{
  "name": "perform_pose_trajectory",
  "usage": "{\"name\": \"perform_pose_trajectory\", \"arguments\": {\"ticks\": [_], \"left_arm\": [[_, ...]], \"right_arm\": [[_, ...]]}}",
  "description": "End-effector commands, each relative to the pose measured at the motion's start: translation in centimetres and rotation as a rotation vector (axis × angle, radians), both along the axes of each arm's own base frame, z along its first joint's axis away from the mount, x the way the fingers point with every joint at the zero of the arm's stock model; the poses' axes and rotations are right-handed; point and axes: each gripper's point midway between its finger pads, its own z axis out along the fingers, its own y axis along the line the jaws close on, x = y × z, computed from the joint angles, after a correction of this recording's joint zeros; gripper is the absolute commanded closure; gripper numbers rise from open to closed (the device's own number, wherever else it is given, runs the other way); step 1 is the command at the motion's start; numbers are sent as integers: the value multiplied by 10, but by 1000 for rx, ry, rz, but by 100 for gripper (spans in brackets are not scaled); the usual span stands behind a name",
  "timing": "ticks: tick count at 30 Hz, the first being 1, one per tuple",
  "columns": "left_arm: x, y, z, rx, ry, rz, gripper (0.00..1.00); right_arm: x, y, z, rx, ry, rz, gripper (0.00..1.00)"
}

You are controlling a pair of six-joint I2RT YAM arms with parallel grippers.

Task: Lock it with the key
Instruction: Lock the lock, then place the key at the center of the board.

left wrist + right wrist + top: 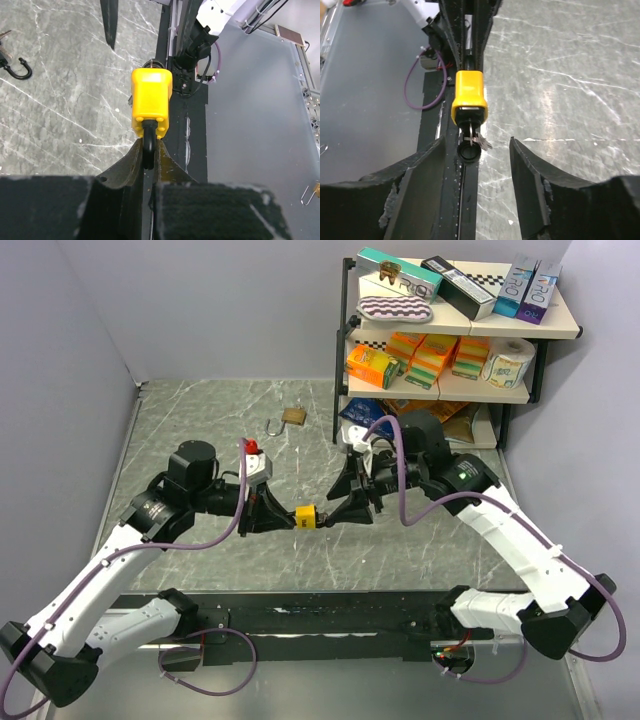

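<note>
A yellow padlock (pixel 306 516) hangs in the air between my two grippers, above the table's near part. My left gripper (pixel 285 518) is shut on its black shackle (pixel 148 145), with the yellow body (pixel 151 102) sticking out past the fingertips. A key with a round black head (pixel 469 151) sits in the lock's far end (pixel 469 97), and a small silver key hangs from its ring. My right gripper (pixel 477 144) is open. Its fingers (pixel 425 165) stand either side of the key head without touching it.
A brass padlock (pixel 293 416) with an open shackle lies on the marble table (pixel 200 420) at the back. A shelf rack (pixel 450 335) full of boxes stands at the back right, close behind my right arm. A black strip (pixel 330 615) runs along the table's near edge.
</note>
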Motion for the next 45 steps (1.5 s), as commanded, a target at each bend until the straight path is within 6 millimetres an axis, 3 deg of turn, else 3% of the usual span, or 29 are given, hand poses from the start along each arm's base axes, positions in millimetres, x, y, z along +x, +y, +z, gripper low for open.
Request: {"name": "perform_pose_trajectory", "arguments": {"ticks": [1,6,12,14,17,18,24,36,39,45], "left_arm": [[-5,-3,32,-73,-95,-53,99],[-3,-3,32,-75,-96,-52,99],[-5,-2,32,-73,-104,-53,99],[-5,-2,32,-76,-105,-51,99],[-7,-1,32,-78,-103,-48,99],[-6,-1,32,-77,-108,-46,99],[-6,2,25,-53,-127,-43,99],[4,0,14,-21,-137,-35,99],[10,-1,10,-9,-139,-11,99],[23,-8,1,10,-90,20,99]], "right_arm": [[-13,8,13,32,-31,73,41],[-15,14,4,13,-23,92,45],[-9,18,-2,-5,-24,84,66],[-7,16,-8,-31,-23,70,69],[-7,14,-11,-43,-36,70,84],[-6,13,-12,-48,-37,68,99],[0,-2,-11,-50,-65,28,100],[25,-70,-19,-124,-100,-141,100],[46,-102,-43,-194,-87,-271,100],[94,-182,-122,-435,-76,-528,100]]}}
